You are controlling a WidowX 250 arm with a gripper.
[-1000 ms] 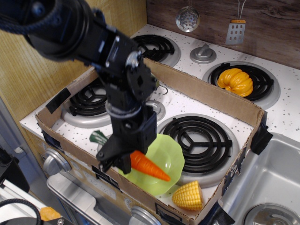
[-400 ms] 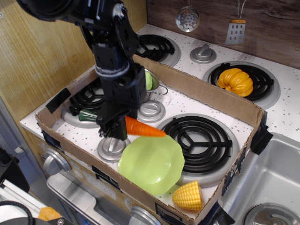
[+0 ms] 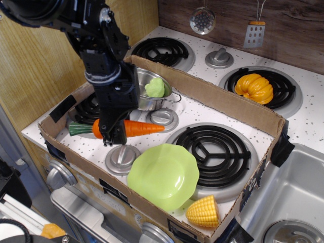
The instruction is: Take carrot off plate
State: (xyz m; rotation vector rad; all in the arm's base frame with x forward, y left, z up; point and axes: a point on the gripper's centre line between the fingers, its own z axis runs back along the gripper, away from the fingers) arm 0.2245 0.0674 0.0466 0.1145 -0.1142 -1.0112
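The orange carrot (image 3: 136, 128) with its dark green top (image 3: 78, 128) hangs level in the air, left of the lime-green plate (image 3: 164, 176) and clear of it. My black gripper (image 3: 112, 135) is shut on the carrot near its thick end, over the front left burner area. The plate lies bare at the front of the cardboard tray, partly over the front right burner.
A steel pot (image 3: 147, 93) holding a light green thing stands right behind my gripper. A corn cob (image 3: 203, 211) lies at the tray's front right. A pumpkin (image 3: 254, 87) sits on the back right burner. Cardboard walls (image 3: 223, 101) surround the front burners. A sink (image 3: 288, 197) is at right.
My gripper lifted the carrot off the plate and carried it up and to the left, past the plate's rim. The plate now lies bare.
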